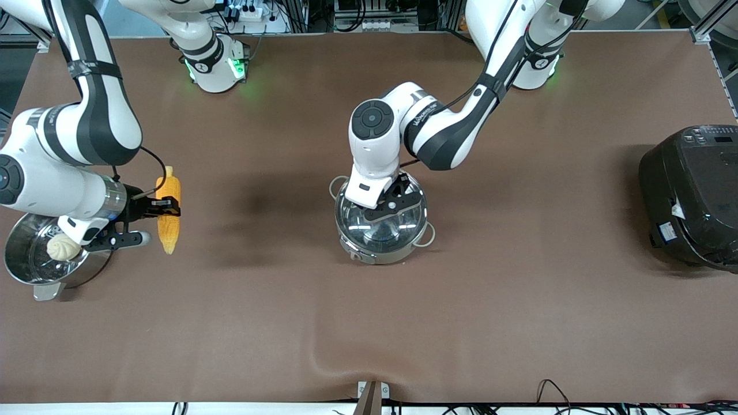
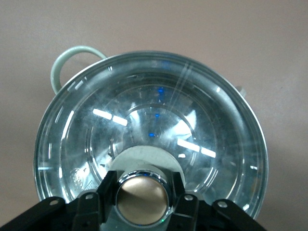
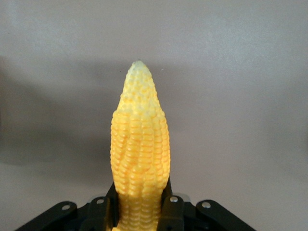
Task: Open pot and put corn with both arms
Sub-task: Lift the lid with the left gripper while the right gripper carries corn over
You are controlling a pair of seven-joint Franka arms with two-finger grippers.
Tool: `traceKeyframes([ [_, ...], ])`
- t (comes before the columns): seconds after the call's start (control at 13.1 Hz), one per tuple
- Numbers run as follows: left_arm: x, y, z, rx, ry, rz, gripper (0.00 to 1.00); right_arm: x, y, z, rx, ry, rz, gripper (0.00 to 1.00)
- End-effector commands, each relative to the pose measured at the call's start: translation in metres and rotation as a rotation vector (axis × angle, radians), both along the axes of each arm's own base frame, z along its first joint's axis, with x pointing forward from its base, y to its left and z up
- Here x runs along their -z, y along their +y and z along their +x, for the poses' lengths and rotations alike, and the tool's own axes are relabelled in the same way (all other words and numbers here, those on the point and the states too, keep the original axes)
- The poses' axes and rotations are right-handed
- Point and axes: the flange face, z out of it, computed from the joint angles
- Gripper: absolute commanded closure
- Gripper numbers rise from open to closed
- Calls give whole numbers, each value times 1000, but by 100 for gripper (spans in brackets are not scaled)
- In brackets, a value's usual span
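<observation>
The shallow steel pot (image 1: 369, 255) stands mid-table with its glass lid (image 1: 377, 230) on it. My left gripper (image 1: 392, 204) is down on the lid, and in the left wrist view (image 2: 142, 195) its fingers (image 2: 107, 190) press both sides of the copper-coloured knob (image 2: 141, 202). One wire handle (image 2: 67, 60) shows past the lid's rim. My right gripper (image 1: 164, 208) is shut on the yellow corn (image 1: 169, 233) and holds it up over the table beside the steamer pot. In the right wrist view the corn (image 3: 139, 139) sticks out from between the gripper's fingers (image 3: 171, 211), pointed end outward.
A taller steel steamer pot (image 1: 20, 271) with a pale bun (image 1: 63, 248) in it stands at the right arm's end of the table, partly under the right arm. A big black rice cooker (image 1: 692, 196) stands at the left arm's end.
</observation>
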Motion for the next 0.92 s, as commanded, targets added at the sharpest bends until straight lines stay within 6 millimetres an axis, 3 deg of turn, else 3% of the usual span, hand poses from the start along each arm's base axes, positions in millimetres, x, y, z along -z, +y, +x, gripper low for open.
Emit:
traceKeyframes([
  [0.0,-76,38,19,-55,-54,-19,100,-12,8,8,34,-5,3,100],
  [0.15,-114,61,18,-35,-52,6,100,-15,17,11,37,-12,1,100],
  [0.31,-141,106,26,115,-6,59,100,-20,31,12,47,-19,3,100],
  [0.46,-156,152,42,131,24,70,100,-33,50,16,128,-24,46,100],
  [0.53,-160,165,44,146,33,75,100,-42,70,15,140,-20,90,100],
  [0.69,-159,223,63,154,56,86,100,-50,141,2,145,-1,77,100],
  [0.84,-143,273,76,176,90,91,100,-40,199,-5,144,9,81,100],
])
